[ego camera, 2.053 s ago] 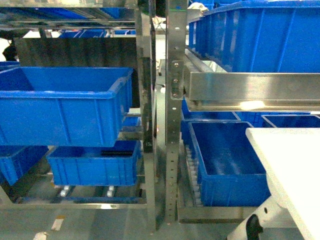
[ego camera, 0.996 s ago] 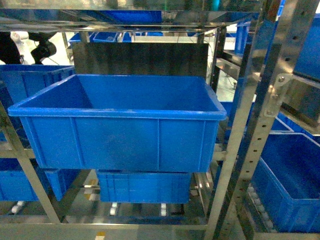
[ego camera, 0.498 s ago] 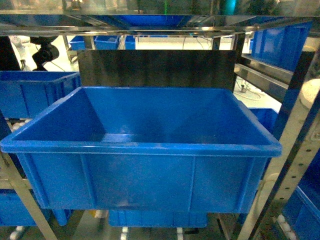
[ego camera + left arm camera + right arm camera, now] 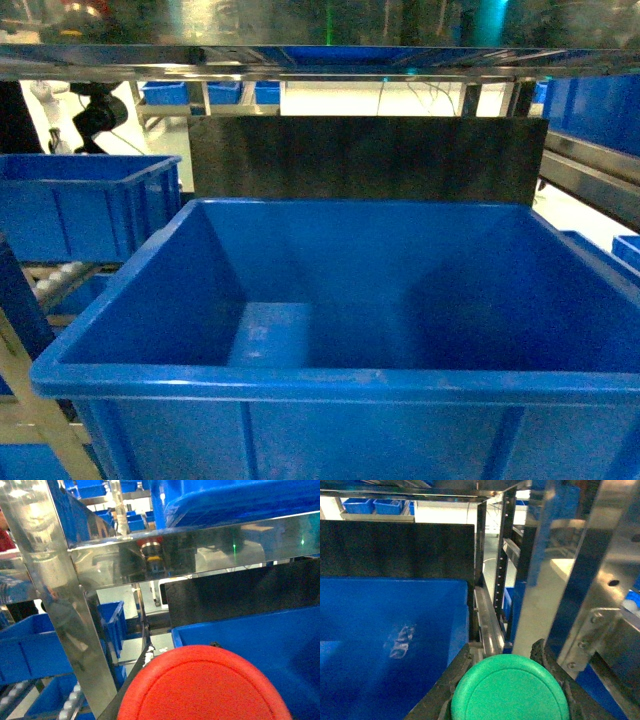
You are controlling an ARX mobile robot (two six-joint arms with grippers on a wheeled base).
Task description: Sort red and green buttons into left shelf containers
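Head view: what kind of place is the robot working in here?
Probably a warehouse or factory parts store. A large open blue plastic bin sits on a metal rack under a steel shelf, more blue bins stand on neighbouring racks, and the racks have roller tracks for sliding bins.

The blue bin [image 4: 340, 380] gapes open beneath the steel shelf [image 4: 300, 58].

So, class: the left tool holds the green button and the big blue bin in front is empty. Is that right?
Not quite. The left wrist view shows the red button at the left tool; the green button is at the right tool, per the right wrist view. The blue bin does look empty in the head view.
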